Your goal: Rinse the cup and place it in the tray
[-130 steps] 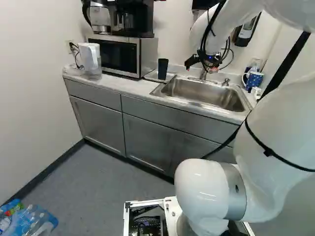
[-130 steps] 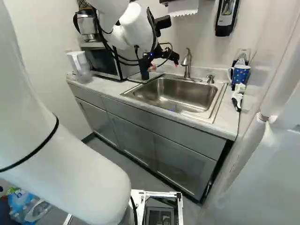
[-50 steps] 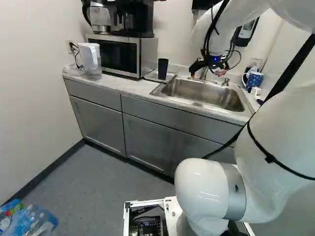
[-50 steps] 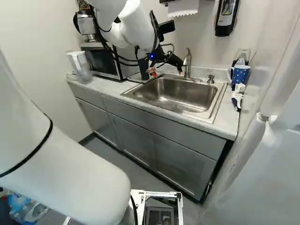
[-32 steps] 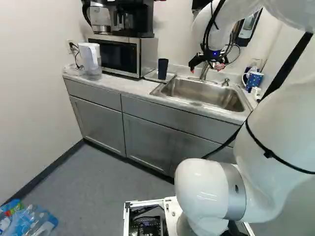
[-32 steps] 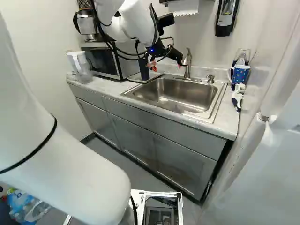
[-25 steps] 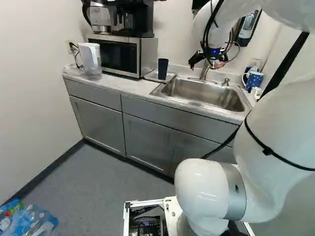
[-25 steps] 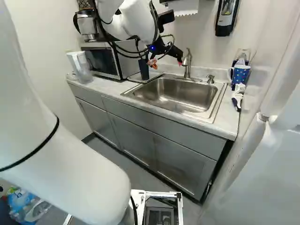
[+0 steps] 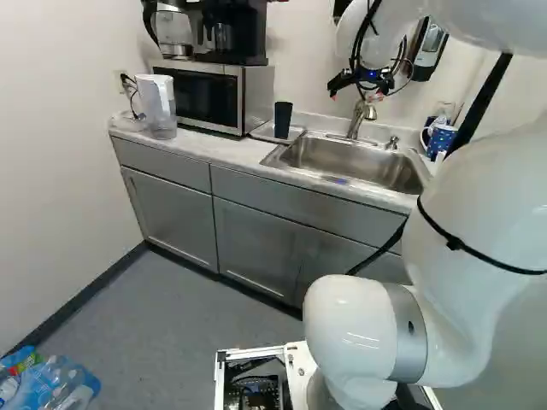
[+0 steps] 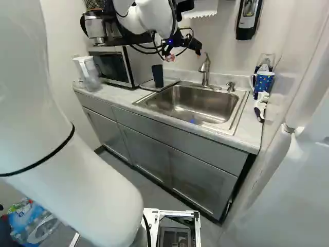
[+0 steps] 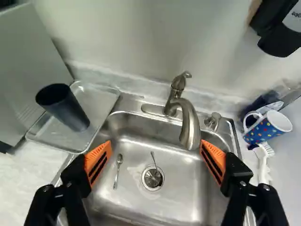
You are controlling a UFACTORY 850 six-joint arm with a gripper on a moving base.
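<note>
The gripper (image 10: 184, 53) hangs in the air over the back of the sink, level with the top of the faucet or a little above it. In the wrist view the gripper (image 11: 156, 157) is open, its orange pads wide apart and nothing held. The dark cup (image 11: 70, 110) stands upright on the metal tray (image 11: 99, 100), beyond and to one side of one finger, untouched. Left of the sink (image 9: 342, 162) in the left base view are the same cup (image 9: 283, 120) and tray (image 9: 265, 131).
The faucet (image 11: 189, 125) reaches over the basin ahead of the gripper. A fork (image 11: 118, 172) and another utensil near the drain (image 11: 153, 178) lie in the sink. A dotted mug (image 10: 263, 81) and a brush (image 10: 261, 105) are at its far side. A microwave (image 9: 201, 96) stands beside the tray.
The gripper has risen away from the sink, uncovering the faucet's spout in the left base view and the cup in the right one. Cup and tray have not moved.
</note>
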